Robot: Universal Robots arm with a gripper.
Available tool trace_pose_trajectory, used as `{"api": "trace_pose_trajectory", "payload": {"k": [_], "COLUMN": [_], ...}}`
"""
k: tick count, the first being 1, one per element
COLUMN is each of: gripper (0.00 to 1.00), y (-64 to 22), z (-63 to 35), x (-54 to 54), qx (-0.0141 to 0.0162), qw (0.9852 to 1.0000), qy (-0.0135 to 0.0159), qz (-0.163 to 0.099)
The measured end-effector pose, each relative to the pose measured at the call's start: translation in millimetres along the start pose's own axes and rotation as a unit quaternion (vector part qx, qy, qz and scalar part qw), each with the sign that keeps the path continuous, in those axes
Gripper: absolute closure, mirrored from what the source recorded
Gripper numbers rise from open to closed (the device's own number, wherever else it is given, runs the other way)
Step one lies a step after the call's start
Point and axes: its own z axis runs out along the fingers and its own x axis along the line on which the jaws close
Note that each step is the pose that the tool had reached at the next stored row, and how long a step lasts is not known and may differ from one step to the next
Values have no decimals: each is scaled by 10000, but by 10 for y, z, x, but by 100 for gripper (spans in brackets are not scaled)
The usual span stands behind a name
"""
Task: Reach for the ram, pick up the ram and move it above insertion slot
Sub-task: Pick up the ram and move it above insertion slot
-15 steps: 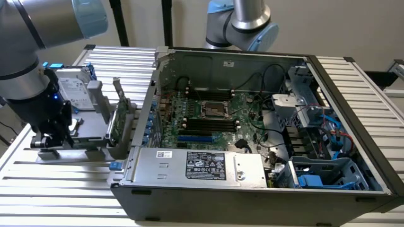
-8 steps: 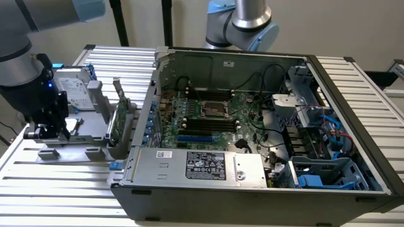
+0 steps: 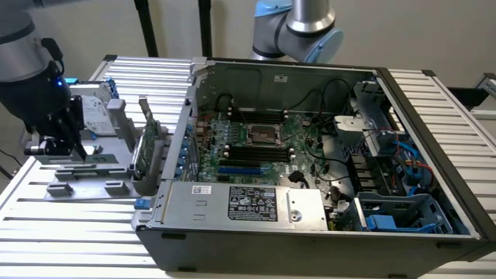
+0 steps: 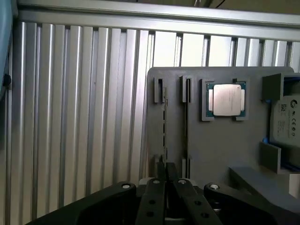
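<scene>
We find the jaws of the gripper drawn narrow and closed upon the near end of the ram, whose thin top edge runs straight in between the black fingertips.

The ribbed aluminium table carries everything. On it, toward the exterior view's right, lies the open computer case, with the motherboard exposed and a labelled silver power supply along its near side. Long dark memory slots lie beside the processor socket.

On the exterior view's left, the arm hangs over a grey fixture plate, its gripper low at the plate.

On or above the plate are, in descending size:
- a hard drive with blue rails, at the far end;
- a green expansion card, upright, at the edge nearest the case;
- a processor, lying flat in its own square recess;
- the ram, held on edge above a narrow slot of the plate (we see it edge-on, so its chips cannot be made out).

A second narrow slot runs parallel just beside the ram's; we cannot tell what it holds.

The ram is held above the fixture, well apart from the motherboard's slots.
</scene>
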Motion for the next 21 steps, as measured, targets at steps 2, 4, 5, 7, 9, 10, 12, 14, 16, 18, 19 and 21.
{"api": "trace_pose_trajectory", "payload": {"k": [2, 4, 5, 7, 9, 10, 12, 14, 16, 18, 19, 21], "gripper": [87, 87, 87, 87, 87, 87, 87, 87, 87, 87, 87, 87], "y": [-58, -124, -157, -232, -309, -349, -428, -504, -578, -649, -683, -751], "z": [-91, -185, -230, -323, -416, -461, -554, -646, -737, -827, -874, -969], "x": [3, 7, 9, 12, 17, 19, 24, 28, 32, 36, 38, 41], "qx": [-3, -4, -6, -8, -12, -13, -16, -20, -23, -28, -31, -39], "qw": [10000, 10000, 10000, 10000, 10000, 10000, 10000, 10000, 10000, 10000, 10000, 10000], "qy": [1, -1, -1, -5, -13, -19, -30, -39, -47, -54, -55, -57], "qz": [0, 0, -1, -3, -6, -9, -14, -18, -24, -30, -33, -40]}}
